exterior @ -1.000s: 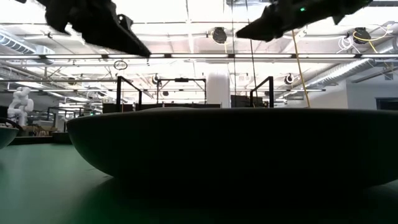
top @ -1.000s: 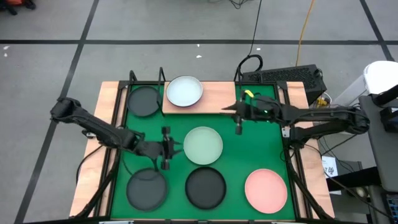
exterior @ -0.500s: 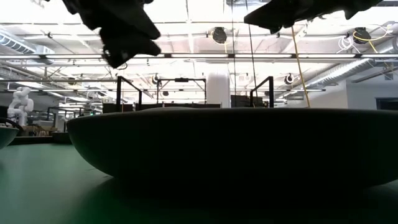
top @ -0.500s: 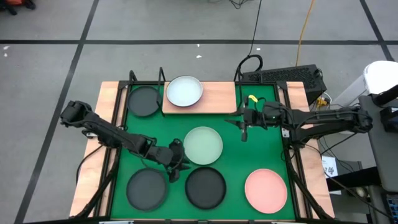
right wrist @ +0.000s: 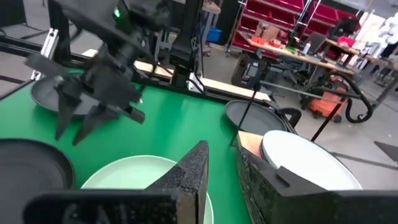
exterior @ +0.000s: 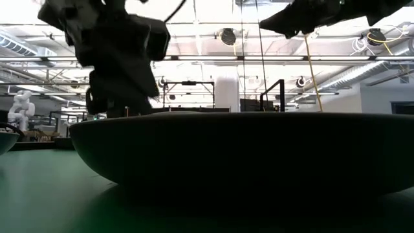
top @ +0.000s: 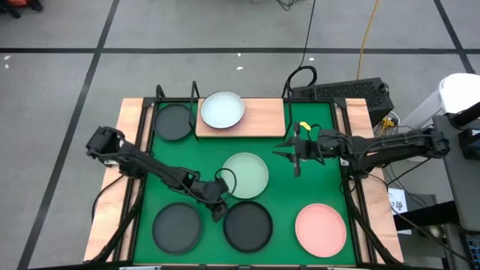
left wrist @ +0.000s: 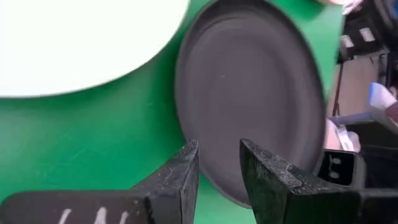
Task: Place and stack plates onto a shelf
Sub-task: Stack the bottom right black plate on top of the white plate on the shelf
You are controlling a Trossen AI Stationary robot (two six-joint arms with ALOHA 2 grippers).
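Note:
My left gripper is open and low over the left rim of the near-middle dark plate. In the left wrist view its fingertips stand on either side of that rim; I cannot tell whether they touch it. My right gripper hovers open with a narrow gap over the mat, right of the pale green plate. A whitish plate lies flat on the shelf. Two more dark plates and a light pink plate rest on the mat.
The green mat has bare room between the pale green and pink plates. The shelf's right half is bare wood. Black wire posts rise at the far edge. In the low view the dark plate fills the foreground.
My left gripper has moved toward the table's right and near edges, turned, and come down from beside the pale green plate to the near-middle dark plate's left rim. My right gripper has drifted a little toward the near edge, away from the shelf. No plate has moved.

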